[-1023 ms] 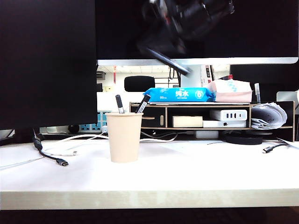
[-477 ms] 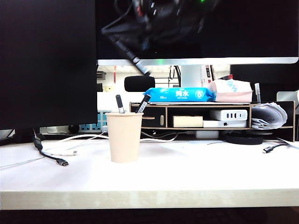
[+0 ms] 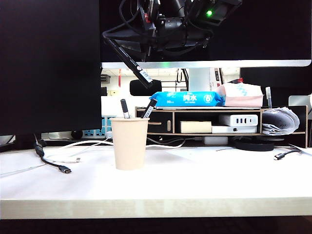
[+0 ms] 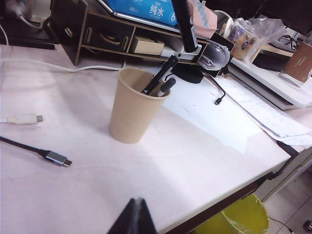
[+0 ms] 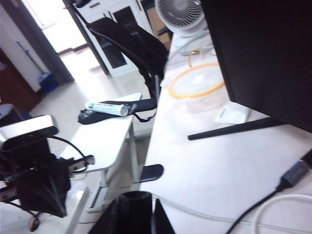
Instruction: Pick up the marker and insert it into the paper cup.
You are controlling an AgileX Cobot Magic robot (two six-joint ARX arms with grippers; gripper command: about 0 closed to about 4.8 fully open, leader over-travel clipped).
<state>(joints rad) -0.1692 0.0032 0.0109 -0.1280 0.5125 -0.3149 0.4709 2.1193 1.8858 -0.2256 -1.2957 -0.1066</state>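
The right gripper grips the marker slanted high above the paper cup, already crowded by two pens, so it could snag them; left gripper idle, fully closed.

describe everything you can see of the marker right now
The marker is a long, slim, all-black stick with a white barcode label near its lower end. It hangs tilted in the air, held at its upper end by the right gripper, above and slightly right of the paper cup, not touching it. In the left wrist view it shows as a dark shaft above the cup.
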